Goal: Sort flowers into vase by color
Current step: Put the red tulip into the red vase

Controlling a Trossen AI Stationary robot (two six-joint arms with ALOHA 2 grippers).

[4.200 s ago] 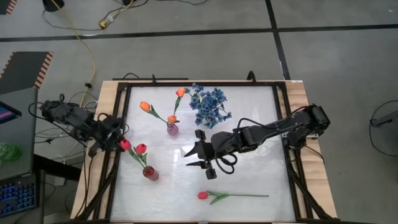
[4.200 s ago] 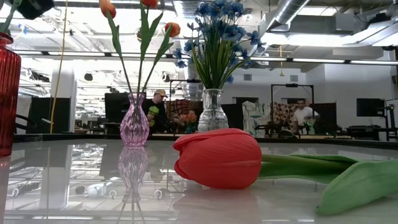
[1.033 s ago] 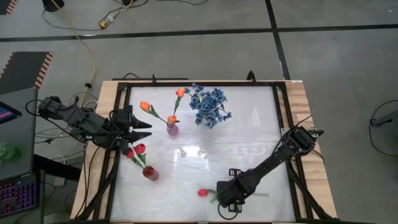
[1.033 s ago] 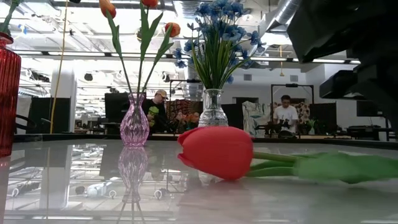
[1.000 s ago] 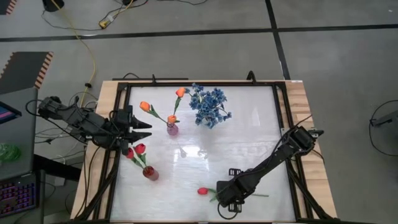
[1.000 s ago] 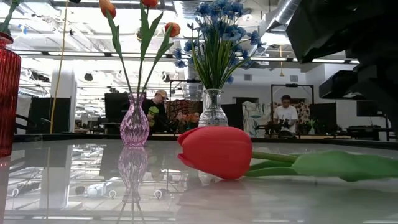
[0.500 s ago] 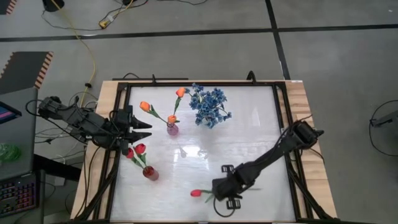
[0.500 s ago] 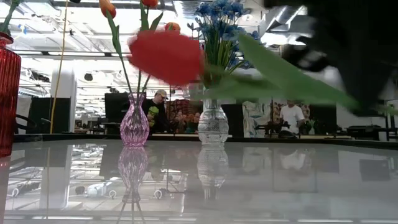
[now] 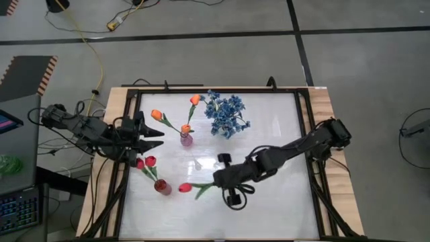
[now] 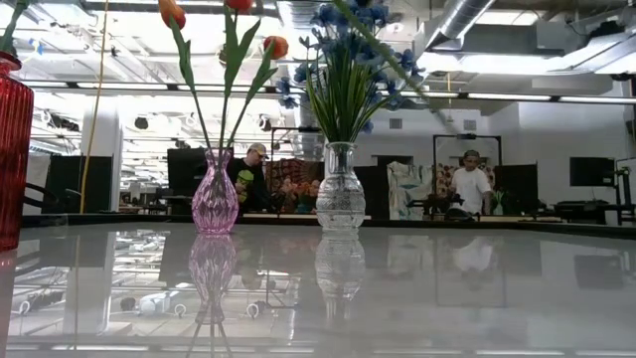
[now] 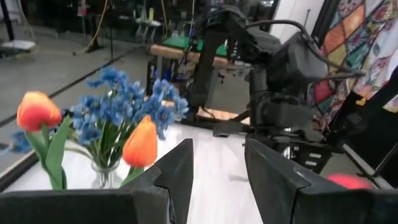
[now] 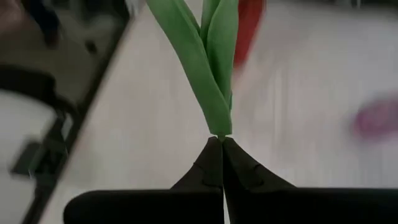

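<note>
Right tool: over the counter centre-front, clenched on the green stem of a red tulip. In the right wrist view the fingertips meet on the stem base, leaves fanning away from them; the bud beyond is blurred. From above, the tulip is held roughly level, bud pointing toward the red vase and just beside it, not in it.

Left tool: at the counter's left edge, near the pink vase, released and empty; its fingers stand apart with nothing between them.

Containers:
- Red vase, front left: holds two red tulips. In the low view only a strip of it shows at the frame edge.
- Pink vase, left of centre: three orange tulips; two of their tops are cut off in the low view.
- Clear vase, back centre: blue sprigs. From above the blossoms hide the vase entirely.

Hard to make out: in the low view, a thin green streak crossing the blue sprigs, too blurred to identify. The left wrist view shows a red blur at the lower edge, identity uncertain. People stand in the room behind.
</note>
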